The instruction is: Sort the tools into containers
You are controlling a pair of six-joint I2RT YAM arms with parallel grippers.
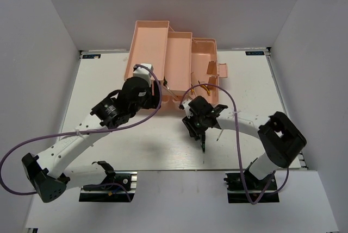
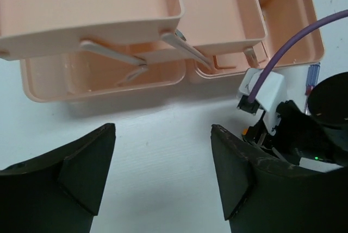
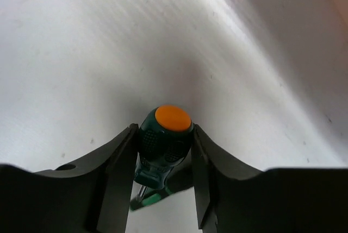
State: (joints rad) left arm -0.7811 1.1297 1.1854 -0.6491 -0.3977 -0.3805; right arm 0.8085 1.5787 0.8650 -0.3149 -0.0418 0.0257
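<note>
The salmon-pink toolbox (image 1: 163,48) stands open at the back, with its trays spread; it also shows in the left wrist view (image 2: 92,5). My right gripper (image 1: 199,128) is shut on a stubby green screwdriver with an orange cap (image 3: 166,138), just above the table. A long thin green screwdriver (image 1: 204,146) lies under it, and its handle shows in the right wrist view (image 3: 148,200). My left gripper (image 2: 163,130) is open and empty over bare table in front of the toolbox. Yellow-handled pliers (image 1: 205,87) lie in the toolbox's right part. A blue-handled screwdriver (image 2: 311,78) lies by the toolbox.
Metal cantilever links (image 2: 185,48) join the toolbox trays above the lower compartments. A purple cable (image 1: 231,108) loops over the right arm, close to the toolbox front. White walls enclose the table on three sides.
</note>
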